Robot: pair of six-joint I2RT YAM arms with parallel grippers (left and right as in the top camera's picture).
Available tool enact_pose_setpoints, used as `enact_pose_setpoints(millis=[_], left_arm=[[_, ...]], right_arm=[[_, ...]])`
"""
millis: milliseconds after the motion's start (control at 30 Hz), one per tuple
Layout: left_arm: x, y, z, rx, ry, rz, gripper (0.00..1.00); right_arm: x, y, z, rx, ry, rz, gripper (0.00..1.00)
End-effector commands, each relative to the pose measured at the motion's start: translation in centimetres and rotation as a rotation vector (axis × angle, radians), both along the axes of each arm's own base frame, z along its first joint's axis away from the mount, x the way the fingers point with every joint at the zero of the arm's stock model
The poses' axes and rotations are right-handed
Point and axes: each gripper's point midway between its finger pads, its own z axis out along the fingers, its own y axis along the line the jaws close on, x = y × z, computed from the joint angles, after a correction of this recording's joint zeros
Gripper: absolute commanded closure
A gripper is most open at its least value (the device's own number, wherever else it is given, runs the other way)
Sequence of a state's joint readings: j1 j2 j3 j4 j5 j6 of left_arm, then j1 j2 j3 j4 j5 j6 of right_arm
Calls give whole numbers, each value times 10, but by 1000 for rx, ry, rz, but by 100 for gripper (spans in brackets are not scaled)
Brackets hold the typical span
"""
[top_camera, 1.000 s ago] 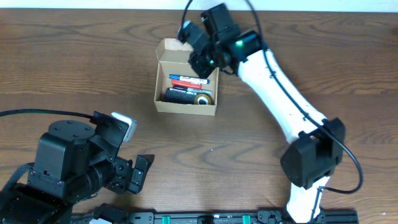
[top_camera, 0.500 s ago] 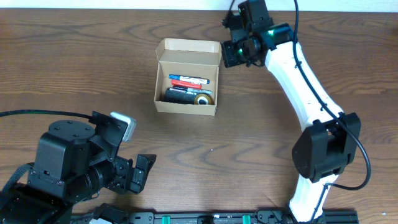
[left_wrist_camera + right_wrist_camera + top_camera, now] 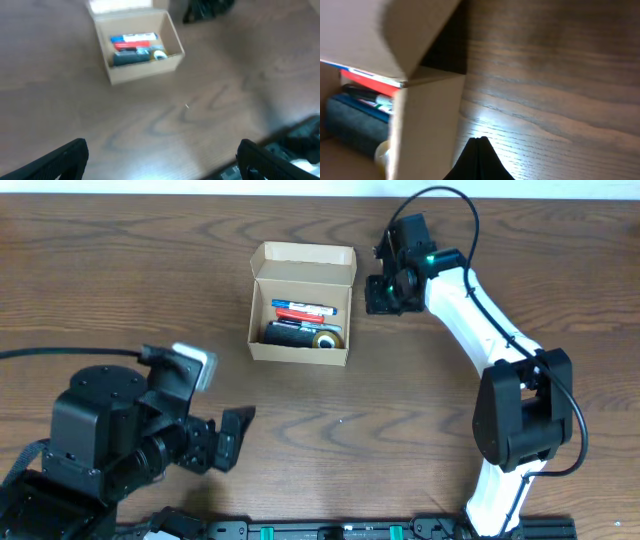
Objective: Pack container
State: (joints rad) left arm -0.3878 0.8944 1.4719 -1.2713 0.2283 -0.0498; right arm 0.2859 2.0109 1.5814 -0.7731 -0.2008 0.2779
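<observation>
Right gripper (image 3: 378,298) has withdrawn from above the container (image 3: 300,348) and now sits just to the right of it, beside the raised lid flap (image 3: 304,262). Its fingers (image 3: 478,156) are pressed together with nothing between them. The left gripper (image 3: 236,435) is well below the container, tips spread wide and empty. The container rests on the wooden table (image 3: 120,270), lid hinged back at the far side. Inside lie a blue marker (image 3: 133,38), a red marker (image 3: 131,46), a dark cylinder (image 3: 131,58) and a yellowish roll (image 3: 326,338).
</observation>
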Motion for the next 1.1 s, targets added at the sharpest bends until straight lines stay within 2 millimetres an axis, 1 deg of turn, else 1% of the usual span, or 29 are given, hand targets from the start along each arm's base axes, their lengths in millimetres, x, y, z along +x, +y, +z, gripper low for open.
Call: enact_pose_setpoints(millis=[0, 67, 200, 333, 433, 500, 600, 733, 767, 833, 933, 1000, 1067], left_arm=[[20, 20, -5, 77, -11, 138, 5], [30, 25, -11, 103, 8, 186, 5], [53, 12, -22, 76, 72, 170, 5], [91, 10, -39, 55, 127, 185, 5], [118, 8, -49, -6, 156, 150, 5], [138, 12, -57, -53, 180, 154, 4], [165, 26, -74, -89, 212, 177, 1], [201, 42, -103, -134, 250, 200, 0], [209, 44, -110, -153, 260, 202, 6], [226, 48, -125, -200, 285, 208, 10], [247, 52, -144, -260, 321, 221, 19], [262, 54, -158, -279, 346, 241, 29], [277, 54, -170, -293, 371, 243, 43]], right_arm=[[-3, -4, -12, 24, 29, -51, 99], [-2, -5, -15, 35, 30, -78, 99], [4, -9, -16, 48, 14, -104, 99], [10, -9, -13, 84, -1, -106, 99], [13, -12, -12, 101, -8, -113, 99], [15, -16, -11, 103, -11, -122, 99], [18, -19, -10, 111, -17, -129, 99], [26, -16, -6, 135, -49, -123, 99], [27, -16, -5, 139, -57, -121, 99], [30, -15, -3, 144, -71, -120, 99], [34, -12, 0, 161, -87, -117, 99], [37, -11, 1, 171, -95, -127, 99], [40, -10, 0, 183, -96, -141, 99]])
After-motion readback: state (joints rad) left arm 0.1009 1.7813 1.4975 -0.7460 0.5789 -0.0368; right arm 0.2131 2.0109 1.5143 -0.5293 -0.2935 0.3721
